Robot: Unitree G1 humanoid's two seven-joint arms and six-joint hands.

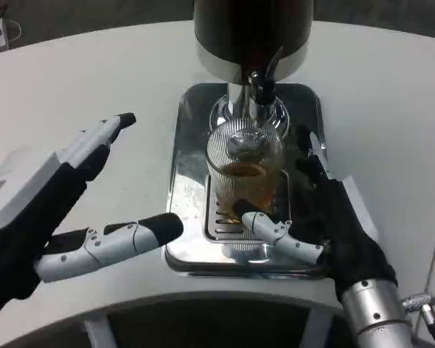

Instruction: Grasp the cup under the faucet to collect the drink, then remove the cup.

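A ribbed clear glass cup (pixel 244 165) stands on the drip grate directly under the faucet (pixel 259 88) of the dark dispenser (pixel 252 32), with amber drink in its lower half. My right hand (pixel 333 225) reaches, still open, around the cup from the right. Its thumb (pixel 272 228) is held out in front of the cup's base and its black fingers (pixel 313 156) run along the cup's right side. My left hand (pixel 65 206) hovers over the table to the left of the tray, holding nothing, with its fingers spread and apart from the cup.
The shiny metal drip tray (pixel 192 156) holds the cup and the dispenser's base. White tabletop lies to the left and right of it. The table's curved front edge (pixel 203 301) runs just below the tray.
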